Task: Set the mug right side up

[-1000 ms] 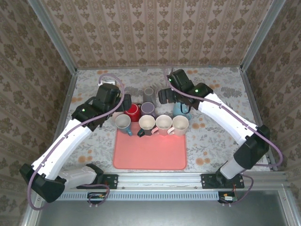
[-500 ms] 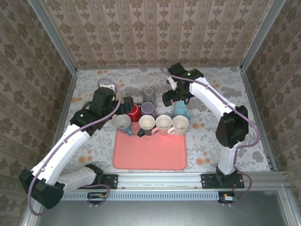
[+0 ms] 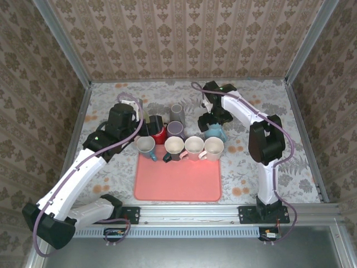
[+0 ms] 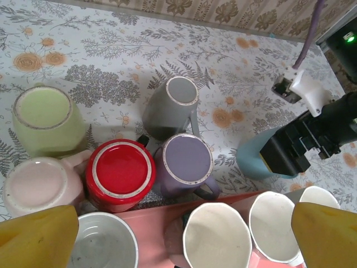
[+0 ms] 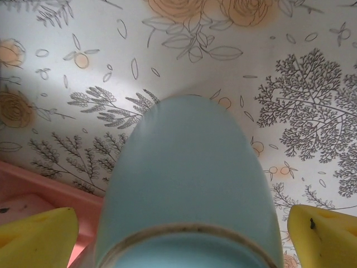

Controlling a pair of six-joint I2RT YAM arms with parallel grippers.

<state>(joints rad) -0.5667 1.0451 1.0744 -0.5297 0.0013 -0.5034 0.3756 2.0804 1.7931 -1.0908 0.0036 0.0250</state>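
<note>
The light blue mug [image 3: 215,133] sits on the floral tablecloth [image 3: 251,162], just off the far right corner of the pink tray [image 3: 178,184] and right behind the row of upright mugs lined up along the tray's far edge. In the right wrist view its ringed base faces the camera, so it is not yet right side up. The right gripper [image 3: 212,119] hangs directly over this mug with its jaws spread wide: the yellow fingertips [image 5: 39,234] stand on either side of the mug's body [image 5: 189,178], and a gap shows between each tip and the mug, so nothing is gripped. The left gripper [image 3: 152,124] hovers over the cluster of upturned mugs to the left, its jaws also wide apart and holding nothing. Under it are a green mug [image 4: 47,120], a pale pink mug [image 4: 34,188], a red mug [image 4: 121,174], a purple mug [image 4: 184,162] and a grey mug [image 4: 174,103], packed close together. From that wrist view the light blue mug lies well off to the right, partly hidden behind the right gripper's black body.
</note>
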